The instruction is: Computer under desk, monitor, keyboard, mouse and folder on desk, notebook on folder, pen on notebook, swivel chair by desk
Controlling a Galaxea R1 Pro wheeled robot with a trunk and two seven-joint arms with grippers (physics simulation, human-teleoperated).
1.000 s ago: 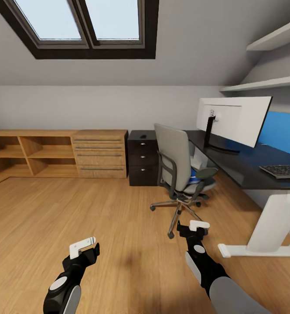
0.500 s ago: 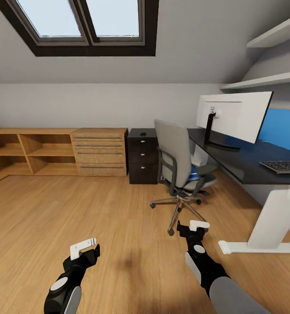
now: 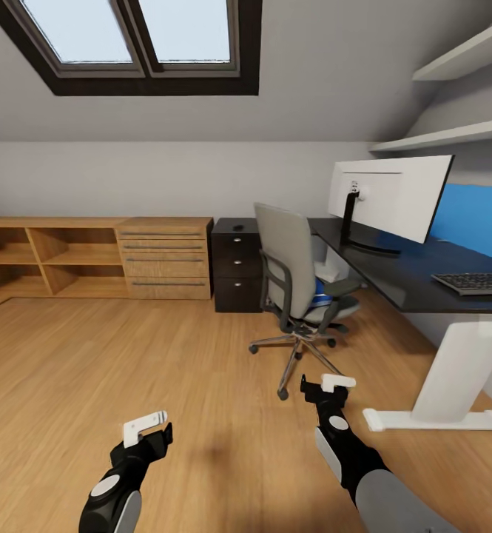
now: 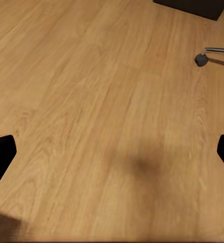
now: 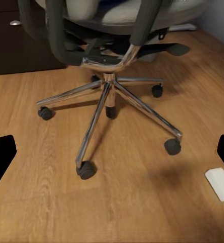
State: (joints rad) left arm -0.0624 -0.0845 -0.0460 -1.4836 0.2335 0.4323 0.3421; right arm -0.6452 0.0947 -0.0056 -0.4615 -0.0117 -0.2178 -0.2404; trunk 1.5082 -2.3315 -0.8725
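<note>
Head view: swivel chair (image 3: 294, 277) stood beside bench (image 3: 416, 274), blue folder (image 3: 319, 292) on its seat; monitor (image 3: 390, 196) and keyboard (image 3: 475, 282) on bench; left gripper (image 3: 146, 428) and right gripper (image 3: 329, 385) over floor (image 3: 127, 355), spread unclear | Left wrist: fingers apart over floor | Right wrist: fingers apart, facing chair's chrome base (image 5: 109, 98)

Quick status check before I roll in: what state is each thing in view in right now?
Left gripper: open, empty, above bare floor.
Right gripper: open, empty, facing the chair base.
Swivel chair: upright, beside the desk, back toward the robot.
Folder: lying on the chair seat.
Monitor: upright on the desk.
Keyboard: flat on the desk.
Drawer unit: drawers closed.
</note>
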